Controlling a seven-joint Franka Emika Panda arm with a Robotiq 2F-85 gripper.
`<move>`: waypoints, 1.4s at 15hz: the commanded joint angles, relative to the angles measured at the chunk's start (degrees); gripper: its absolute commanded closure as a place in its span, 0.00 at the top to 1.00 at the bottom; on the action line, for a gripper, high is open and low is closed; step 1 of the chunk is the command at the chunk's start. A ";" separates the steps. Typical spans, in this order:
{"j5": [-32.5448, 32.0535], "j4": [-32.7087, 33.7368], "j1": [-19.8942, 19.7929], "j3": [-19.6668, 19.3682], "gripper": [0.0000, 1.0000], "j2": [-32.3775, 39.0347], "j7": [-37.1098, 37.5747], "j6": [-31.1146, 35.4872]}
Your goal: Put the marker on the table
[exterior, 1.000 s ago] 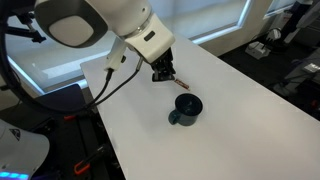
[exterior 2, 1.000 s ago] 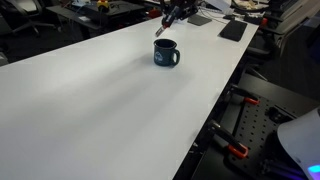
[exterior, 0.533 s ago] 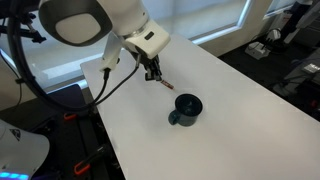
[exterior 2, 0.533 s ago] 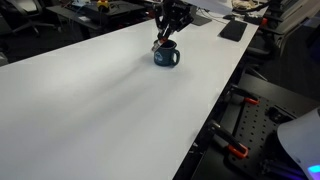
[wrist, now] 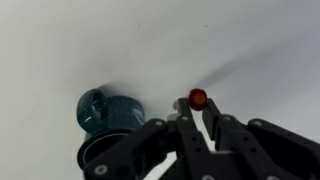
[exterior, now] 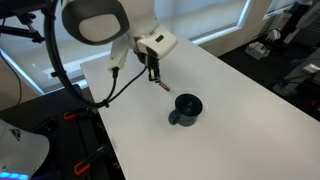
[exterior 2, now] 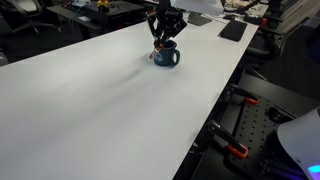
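The gripper (exterior: 153, 72) has shifted away from the mug (exterior: 186, 109), its jaws pinching the marker (wrist: 198, 98). The table (exterior: 240, 110) is bare below, with one edge near.

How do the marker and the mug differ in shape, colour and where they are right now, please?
The marker is slender; the mug is round with a handle. The marker shows a red-orange end; the mug is dark blue. The marker is pinched in the fingers; the mug stands on the table.
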 commanded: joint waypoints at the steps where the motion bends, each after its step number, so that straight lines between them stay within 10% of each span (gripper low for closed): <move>1: 1.26 4.97 1.81 -2.64 0.05 3.50 -0.97 -4.82; 21: 8.31 22.24 -1.37 -5.70 0.05 18.49 -2.68 -19.70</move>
